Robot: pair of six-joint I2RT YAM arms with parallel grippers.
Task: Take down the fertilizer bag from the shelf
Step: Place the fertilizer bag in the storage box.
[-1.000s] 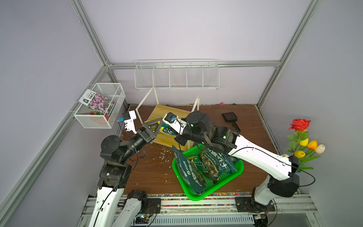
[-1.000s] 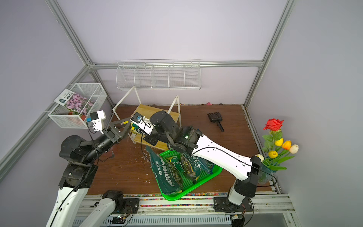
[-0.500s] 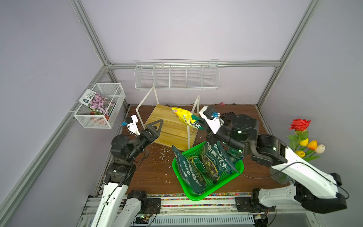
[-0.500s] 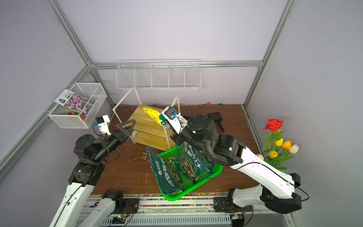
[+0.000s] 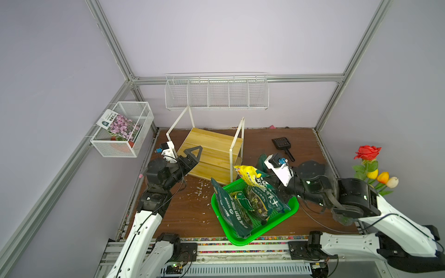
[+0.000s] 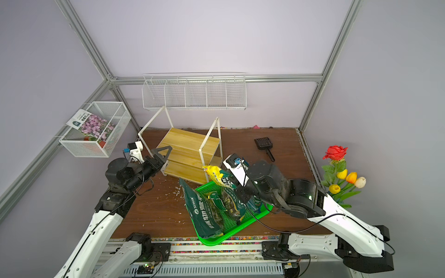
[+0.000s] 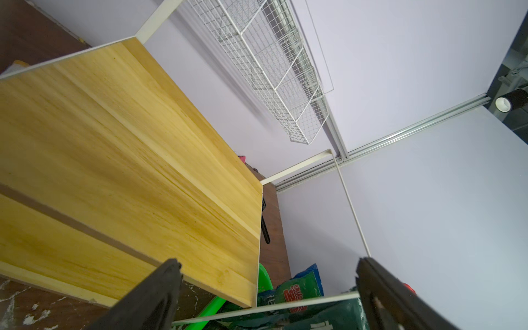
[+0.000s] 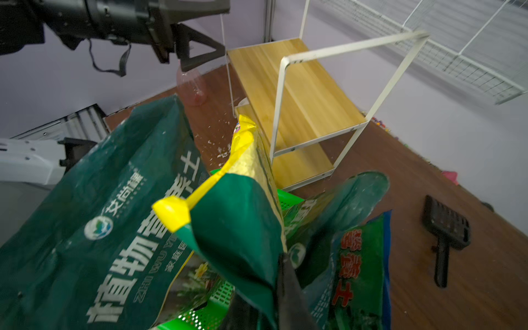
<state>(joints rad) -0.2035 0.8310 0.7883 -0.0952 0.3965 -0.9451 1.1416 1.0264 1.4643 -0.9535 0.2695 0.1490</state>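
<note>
**Over the basket (image 5: 272, 223): fertilizer bag (image 5: 250, 175) hanging from the right tool (image 8: 281, 283)**

Just off the front corner of the shelf (image 5: 212, 149), the yellow-and-green bag dangles above the other bags (image 5: 228, 211), right tool clamped on its green end. Left tool (image 5: 192, 156) hovers beside the shelf's top board over the desk (image 5: 183, 216), fingers (image 5: 193, 150) spread wide.

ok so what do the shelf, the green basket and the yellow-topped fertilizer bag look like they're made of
shelf: boards look like pale wood, matte, grain lines visible; the thin frame is probably white-painted metal.
green basket: moulded plastic, slightly glossy, with a perforated grid floor.
fertilizer bag: likely plastic film, shiny and crinkled, printed in yellow and green.
</note>
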